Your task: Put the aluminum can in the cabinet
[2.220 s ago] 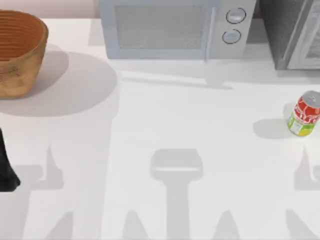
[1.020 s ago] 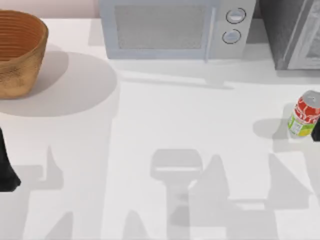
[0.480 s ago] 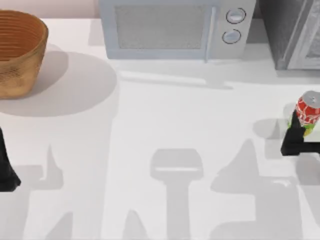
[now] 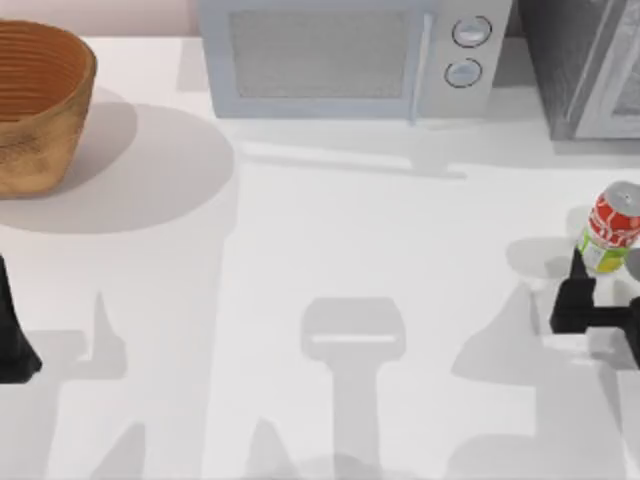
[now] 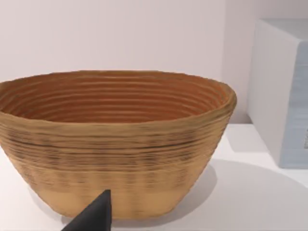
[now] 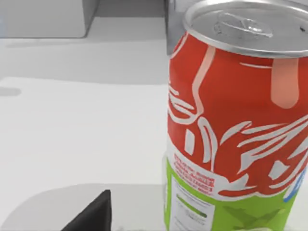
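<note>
The aluminum can (image 4: pixel 611 226) stands upright near the table's right edge, red with white marks and a yellow-green lower band. Close up, the can (image 6: pixel 236 125) shows its silver top. My right gripper (image 4: pixel 603 274) sits just in front of it and is open. One black finger (image 4: pixel 577 263) reaches up along the can's left side, and that fingertip (image 6: pixel 91 214) stands apart from the can. The cabinet (image 4: pixel 578 66), dark grey and speckled, stands at the back right behind the can. My left gripper (image 4: pixel 12 340) is parked at the table's left edge, open.
A light grey microwave (image 4: pixel 340 58) with two round knobs stands at the back centre, left of the cabinet. A woven basket (image 4: pixel 40 100) sits at the back left, and that basket (image 5: pixel 113 139) is close ahead in the left wrist view.
My right gripper came in from the right edge and reached the can, then settled a little lower beside it. The can and the left arm have stayed put.
</note>
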